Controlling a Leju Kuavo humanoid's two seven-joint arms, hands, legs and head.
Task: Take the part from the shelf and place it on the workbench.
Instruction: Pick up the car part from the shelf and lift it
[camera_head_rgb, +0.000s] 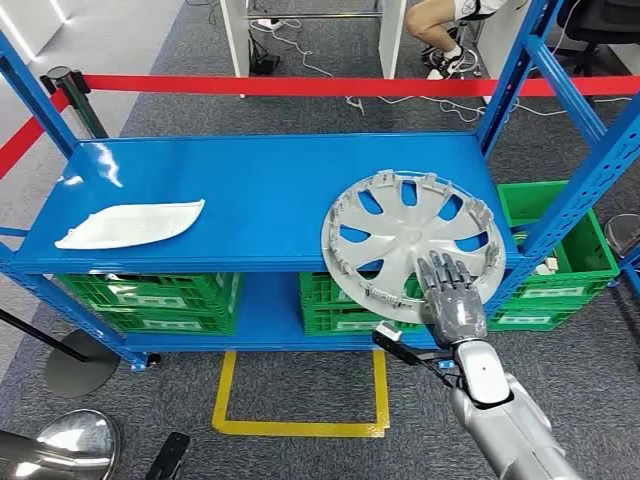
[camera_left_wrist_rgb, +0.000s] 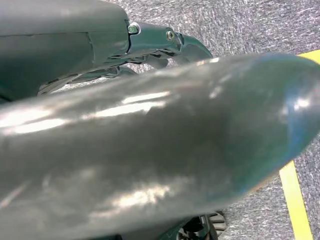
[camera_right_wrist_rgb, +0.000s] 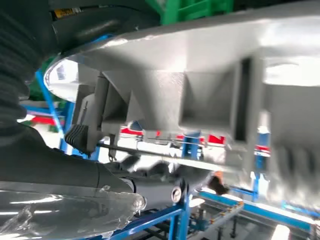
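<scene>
While the part sits half off the shelf, these lines cover the risks and the grasp.

Where the part is: the silver wheel cover (camera_head_rgb: 411, 240) lies on the upper blue shelf (camera_head_rgb: 249, 190) at its right end, its near rim jutting past the shelf's front edge above the green crates (camera_head_rgb: 355, 300).

Risk, slipping: I judge the hold to be on the rim alone, so the broad, light disc could pivot and swing down as it leaves the shelf.

Risk, snagging: the clips around the rim could catch on the shelf lip or the blue upright (camera_head_rgb: 562, 200) just beside it if the cover is drawn out at a slant.

Risk, wrong part: a white trim piece (camera_head_rgb: 132, 222) lies well apart at the shelf's left end; it looks safe from any knock.

Right hand: the right hand (camera_head_rgb: 451, 295) lies with its fingers stretched flat on top of the near rim; the right wrist view shows the thumb under the cover's ribbed underside, so it seems to pinch the rim.

Left hand: the left hand (camera_left_wrist_rgb: 166, 42) hangs low over the carpet with its fingers curled in, and nothing shows in them.
</scene>
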